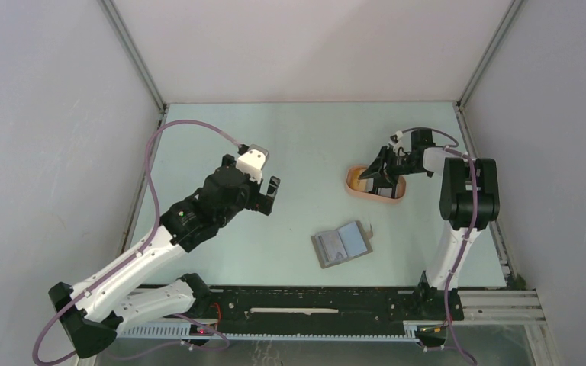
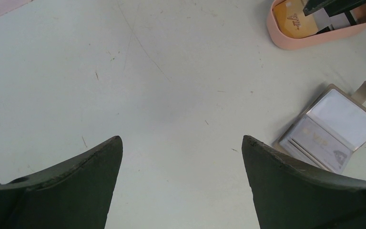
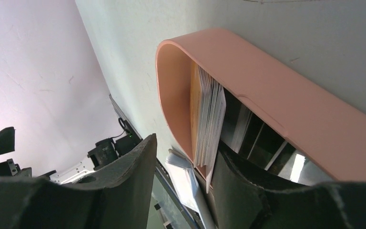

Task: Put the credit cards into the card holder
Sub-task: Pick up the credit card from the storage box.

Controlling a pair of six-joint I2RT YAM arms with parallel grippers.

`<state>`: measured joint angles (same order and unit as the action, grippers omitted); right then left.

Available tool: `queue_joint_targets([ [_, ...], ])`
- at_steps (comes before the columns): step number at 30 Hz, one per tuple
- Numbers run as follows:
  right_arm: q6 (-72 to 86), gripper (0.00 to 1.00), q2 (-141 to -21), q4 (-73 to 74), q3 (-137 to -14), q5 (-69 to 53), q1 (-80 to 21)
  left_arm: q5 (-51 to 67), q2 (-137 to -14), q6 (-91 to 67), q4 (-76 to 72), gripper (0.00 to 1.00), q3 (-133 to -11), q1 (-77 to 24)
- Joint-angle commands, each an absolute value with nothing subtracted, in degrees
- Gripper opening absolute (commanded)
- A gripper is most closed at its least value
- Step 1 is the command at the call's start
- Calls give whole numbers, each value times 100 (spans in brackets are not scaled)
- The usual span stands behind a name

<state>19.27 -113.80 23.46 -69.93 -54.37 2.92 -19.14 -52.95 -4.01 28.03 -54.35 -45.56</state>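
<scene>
The credit cards (image 3: 207, 119) lean as a stack at one end of a peach oval tray (image 3: 267, 81). An orange-yellow card (image 2: 290, 19) faces outward, and a dark card with white stripes (image 3: 257, 138) lies further in. My right gripper (image 3: 186, 143) straddles the card stack, open. One finger (image 3: 248, 191) is inside against the stack, the other is over the cards. The grey card holder (image 1: 341, 244) lies unfolded on the table nearer the arms. My left gripper (image 2: 182, 140) hovers wide open over bare table, left of the card holder (image 2: 331, 129).
The peach tray (image 1: 355, 191) sits at the right of the table, close to the right arm's upright links (image 1: 469, 191). Grey enclosure walls ring the table. A black rail (image 1: 313, 305) runs along the near edge.
</scene>
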Motion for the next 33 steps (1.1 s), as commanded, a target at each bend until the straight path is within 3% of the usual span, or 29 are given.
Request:
queue_joint_targets([
  [1, 1751, 52, -11187, 2520, -7156, -5355, 414, -1896, -5291, -303, 2786, 100, -5321, -4516],
  [6, 1723, 51, -11235, 2577, -7154, -5322, 472, -1902, -5300, -299, 2795, 100, -5329, -4512],
  [13, 1662, 41, -11291, 2664, -7158, -5227, 549, -1898, -5309, -299, 2801, 100, -5330, -4517],
  [33, 1170, 0, -10968, 3113, -7154, -4608, 762, -1849, -5285, -312, 2821, 100, -5343, -4518],
])
